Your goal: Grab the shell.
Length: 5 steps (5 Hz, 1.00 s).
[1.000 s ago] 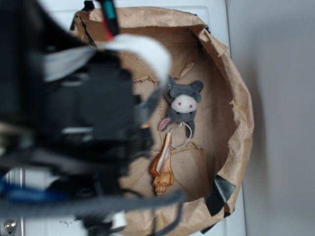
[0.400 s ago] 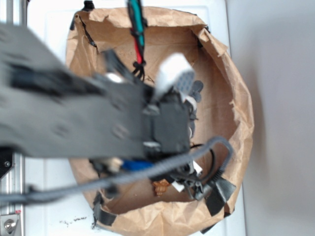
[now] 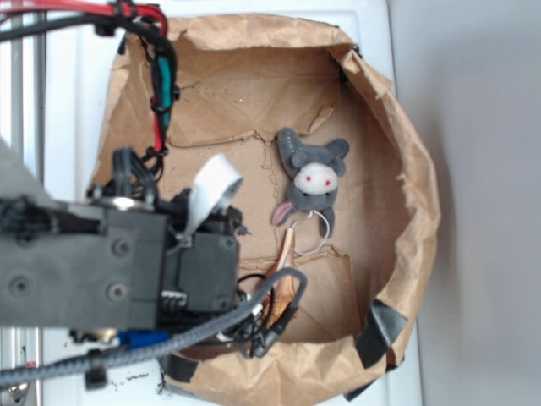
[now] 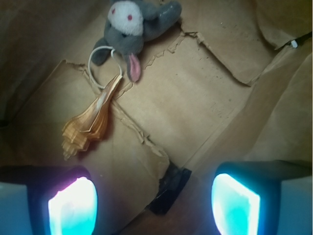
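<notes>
Shell lies on the brown paper floor of a bag, orange-tan and ridged, its slender tip aimed at the plush and its broad whorled end nearer the wrist camera. In the exterior view the thin upper part of the shell and some of its broad body show, partly covered by a grey cable. A white ring sits at the shell's tip, just beside the plush's pink ear; whether ring and shell touch is unclear. The plush is grey with a white face and red eyes, and lies a little further into the bag than the shell. The end effector hangs above the bag floor with its two fingers spread wide and nothing between them; the shell sits above the left-hand finger in the wrist picture, apart from it. A patch of black tape lies on the paper between the fingers. The bag rests on a white worktop.
</notes>
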{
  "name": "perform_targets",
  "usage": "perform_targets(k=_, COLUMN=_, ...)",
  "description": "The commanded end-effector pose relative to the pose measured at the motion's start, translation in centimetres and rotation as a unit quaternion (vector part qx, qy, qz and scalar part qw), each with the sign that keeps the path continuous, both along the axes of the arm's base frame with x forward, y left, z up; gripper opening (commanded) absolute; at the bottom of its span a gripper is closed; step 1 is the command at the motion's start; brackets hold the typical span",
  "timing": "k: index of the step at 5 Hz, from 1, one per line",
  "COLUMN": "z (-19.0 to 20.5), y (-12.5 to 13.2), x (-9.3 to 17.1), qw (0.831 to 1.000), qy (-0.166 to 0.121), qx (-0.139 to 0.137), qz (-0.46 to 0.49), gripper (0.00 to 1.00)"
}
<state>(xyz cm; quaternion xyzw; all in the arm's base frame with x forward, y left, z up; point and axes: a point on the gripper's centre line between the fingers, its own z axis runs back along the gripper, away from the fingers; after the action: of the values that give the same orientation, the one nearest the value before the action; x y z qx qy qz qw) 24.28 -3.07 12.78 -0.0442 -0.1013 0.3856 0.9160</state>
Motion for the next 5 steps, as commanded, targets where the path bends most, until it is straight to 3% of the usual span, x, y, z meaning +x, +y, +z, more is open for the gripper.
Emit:
perform_targets(k=1, z=1.9, y=0.4, x=-0.1, qw=1.0, qy=-0.023, qx=-0.002, qz=0.001, gripper=1.0)
perform_targets(k=2, z=1.9, y=0.4, x=-0.1, qw=1.0, qy=-0.023, qx=-0.002, qz=0.001, gripper=1.0)
perform_targets(k=4, z=0.5, y=3.7, x=9.4, qw=0.996, qy=-0.034, qx=0.016, qz=0.079, gripper=1.0)
perform_targets(k=5, z=-0.5, y=3.7, x=12.4, qw=0.996, qy=-0.039, qx=0.02, qz=0.079, gripper=1.0)
